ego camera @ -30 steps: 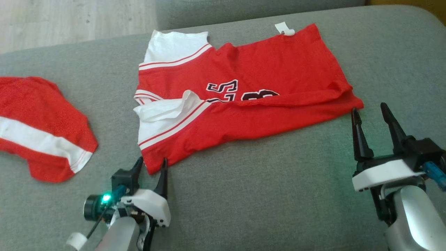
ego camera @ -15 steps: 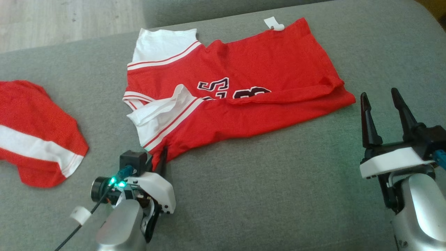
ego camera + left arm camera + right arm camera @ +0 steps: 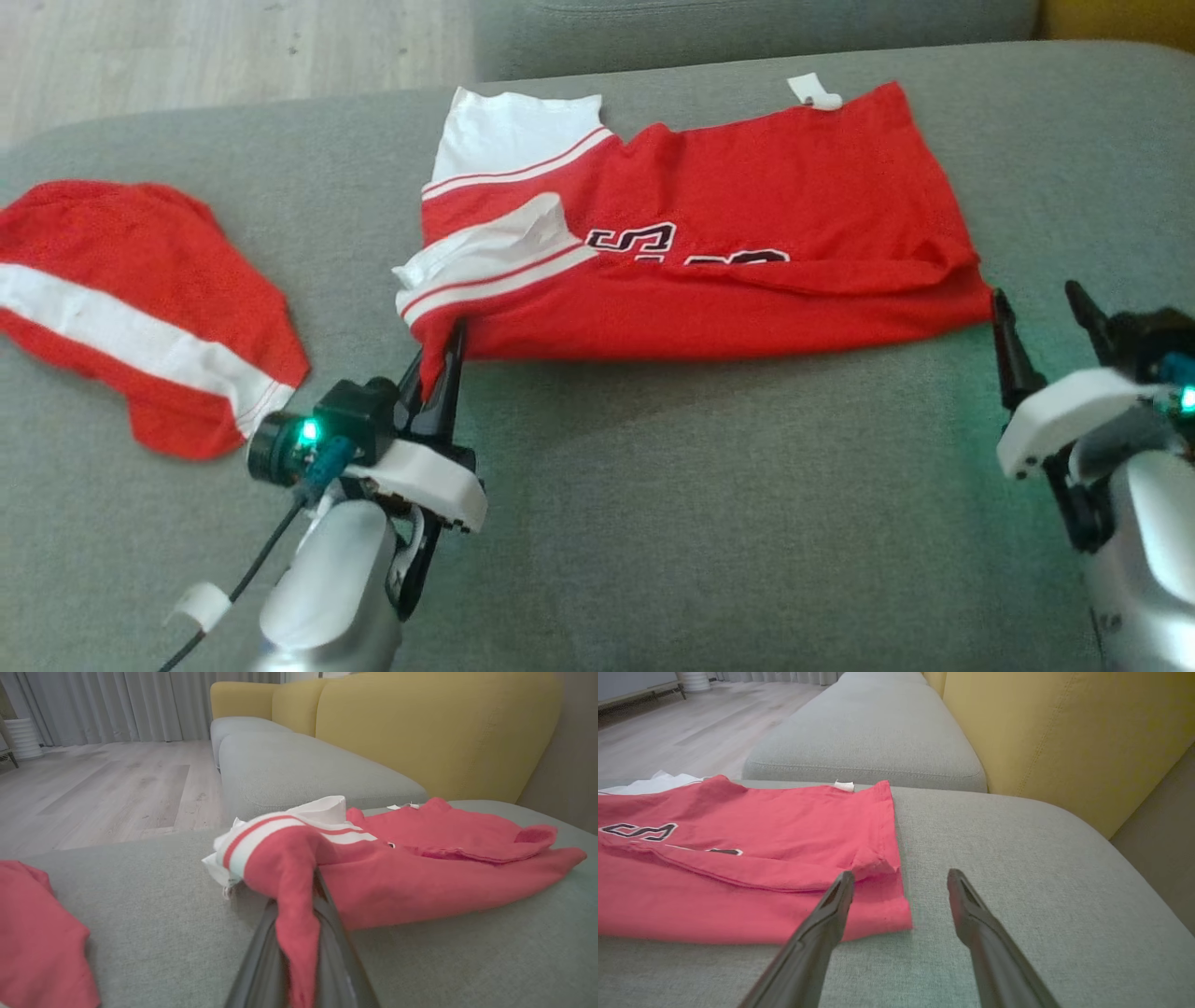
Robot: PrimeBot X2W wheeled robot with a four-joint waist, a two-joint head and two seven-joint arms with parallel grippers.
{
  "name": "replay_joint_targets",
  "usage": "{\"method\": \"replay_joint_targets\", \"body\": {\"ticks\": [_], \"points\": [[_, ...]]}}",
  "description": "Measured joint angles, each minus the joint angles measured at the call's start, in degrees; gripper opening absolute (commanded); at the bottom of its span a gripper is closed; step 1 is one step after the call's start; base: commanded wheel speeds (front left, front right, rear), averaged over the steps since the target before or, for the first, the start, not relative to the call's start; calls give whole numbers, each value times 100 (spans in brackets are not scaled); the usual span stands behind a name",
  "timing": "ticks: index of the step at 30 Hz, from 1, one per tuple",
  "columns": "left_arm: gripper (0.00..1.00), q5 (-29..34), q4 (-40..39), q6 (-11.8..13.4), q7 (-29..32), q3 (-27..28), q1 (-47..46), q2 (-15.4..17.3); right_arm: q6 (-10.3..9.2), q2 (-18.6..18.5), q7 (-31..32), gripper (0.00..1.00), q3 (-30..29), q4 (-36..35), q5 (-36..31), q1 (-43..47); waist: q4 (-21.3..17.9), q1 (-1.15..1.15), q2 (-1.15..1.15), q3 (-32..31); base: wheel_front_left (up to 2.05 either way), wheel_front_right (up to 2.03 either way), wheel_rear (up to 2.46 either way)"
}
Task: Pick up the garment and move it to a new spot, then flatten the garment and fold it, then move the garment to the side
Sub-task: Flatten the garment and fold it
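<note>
Red, white-sleeved jersey [image 3: 709,299] lies half folded, left fingers [image 3: 450,378] pinching its corner, right fingers [image 3: 1007,347] spread empty.

shirt [image 3: 747,177] numbers [image 3: 644,241]: lower half tucked under a fold | other red cloth [image 3: 140,271]: cut off at left edge | white tag [image 3: 814,91]: too small to read | left gripper [image 3: 437,353] tips: wrapped in the shirt

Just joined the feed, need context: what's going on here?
The left gripper is shut on the near left corner of the red jersey, which lies half folded on the grey sofa cushion. The right gripper is open at the jersey's near right corner, gripping nothing. A second red garment lies off to the left, untouched.
</note>
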Motion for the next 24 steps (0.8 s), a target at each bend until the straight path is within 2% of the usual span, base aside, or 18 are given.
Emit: {"method": "replay_joint_targets", "body": {"ticks": [5, 13, 24], "points": [[0, 81, -483, -30, -4, -40, 149, 108, 0, -11, 400, 100, -285, 690, -70, -509, 129, 0, 0, 57, 0, 0, 0], [0, 156, -667, -36, -5, -178, 255, 123, 0, 60, 671, 100, -723, 1715, -469, -1021, 259, 0, 0, 248, 0, 0, 0], [0, 154, -691, -37, -5, -291, 253, 130, 0, 134, 782, 100, -736, 2591, -584, -1605, 353, 0, 0, 424, 0, 0, 0]]}}
